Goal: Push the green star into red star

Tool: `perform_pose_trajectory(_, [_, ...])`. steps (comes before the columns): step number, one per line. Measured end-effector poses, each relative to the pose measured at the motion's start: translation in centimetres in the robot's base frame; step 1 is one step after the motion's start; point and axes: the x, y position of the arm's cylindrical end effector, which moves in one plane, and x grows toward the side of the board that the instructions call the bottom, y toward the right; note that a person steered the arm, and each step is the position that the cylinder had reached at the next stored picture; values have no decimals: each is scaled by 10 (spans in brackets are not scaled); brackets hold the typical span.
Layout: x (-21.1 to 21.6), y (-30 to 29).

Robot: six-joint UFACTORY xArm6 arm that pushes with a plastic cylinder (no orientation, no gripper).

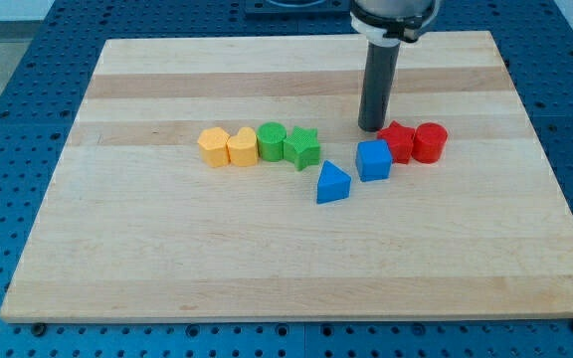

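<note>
Green star (303, 148): left of centre on surface (167, 259), touching green block (272, 141). Light, rigid, slides easily; push its left face. Red star (398, 141) right. No pincer; my tip (372, 128) beside red star.

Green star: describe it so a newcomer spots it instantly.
On the wooden board, find the row of four touching blocks left of centre: two yellow, then two green. The green star is that row's right end, beside the green cylinder; only it has pointed arms. My tip is to its right.
</note>
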Motion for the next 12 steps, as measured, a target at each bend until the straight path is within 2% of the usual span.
perform_pose_trajectory(2, [73, 0])
perform_pose_trajectory(3, [76, 0])
perform_pose_trajectory(4, [56, -7])
perform_pose_trajectory(5, [11, -40])
perform_pose_trajectory(6, [2, -50])
perform_pose_trajectory(9, [-1, -50])
perform_pose_trajectory(10, [-12, -78])
perform_pose_trajectory(12, [0, -120])
